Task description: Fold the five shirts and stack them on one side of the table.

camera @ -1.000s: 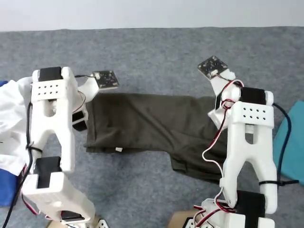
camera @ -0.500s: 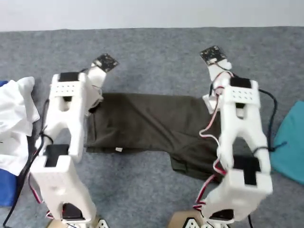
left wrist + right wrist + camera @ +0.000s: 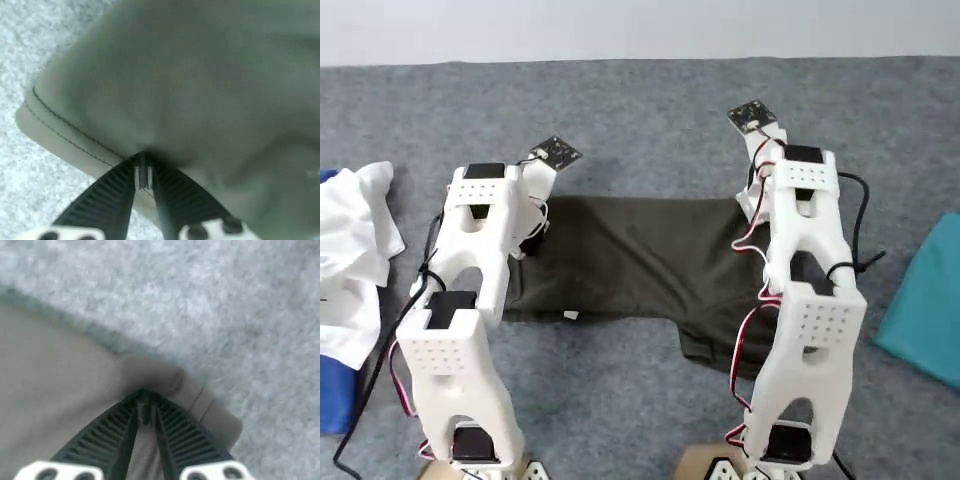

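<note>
Currently, left jaws: pressed together on a pinch of the olive shirt (image 3: 200, 75), just inside its stitched hem (image 3: 55, 132). Right jaws: clamped together on a bunched corner of the same shirt, beside a folded edge that lies on the grey surface (image 3: 210, 295).

Left arm (image 3: 470, 260): over the shirt's far left corner.

Right arm (image 3: 800, 250): over its far right corner.

Olive shirt (image 3: 640, 265): spread across the middle of the surface, between the two arms, with a pale tag (image 3: 570, 315) at its near edge.

White shirt (image 3: 350, 250): crumpled at the left edge, lying over a blue cloth (image 3: 335, 400).

Teal cloth (image 3: 930, 320): at the right edge, apart from the olive shirt.
</note>
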Action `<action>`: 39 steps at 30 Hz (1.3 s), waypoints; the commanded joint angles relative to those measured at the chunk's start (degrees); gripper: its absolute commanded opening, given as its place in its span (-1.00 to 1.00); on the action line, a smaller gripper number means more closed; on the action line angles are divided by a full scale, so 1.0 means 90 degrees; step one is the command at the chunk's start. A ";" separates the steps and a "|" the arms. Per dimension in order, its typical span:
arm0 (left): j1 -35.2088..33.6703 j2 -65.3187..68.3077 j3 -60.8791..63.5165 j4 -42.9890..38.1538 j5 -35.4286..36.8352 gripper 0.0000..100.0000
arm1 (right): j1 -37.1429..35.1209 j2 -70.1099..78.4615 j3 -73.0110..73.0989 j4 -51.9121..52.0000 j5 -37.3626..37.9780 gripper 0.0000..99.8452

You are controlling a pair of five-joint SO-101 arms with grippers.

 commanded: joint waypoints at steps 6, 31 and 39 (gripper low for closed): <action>0.0039 -0.0039 -0.0015 -0.0039 0.0039 -0.99 | 0.0327 0.1411 -0.3643 0.1509 -0.0020 -0.97; 0.0166 -0.0117 -0.3473 0.2432 0.0703 -0.99 | -0.0230 0.1040 -0.6916 0.3932 -0.0322 -0.96; 0.0459 -0.0117 -0.4459 0.2960 0.0801 -0.99 | -0.0239 -0.1441 -0.5851 0.3922 -0.1045 -0.96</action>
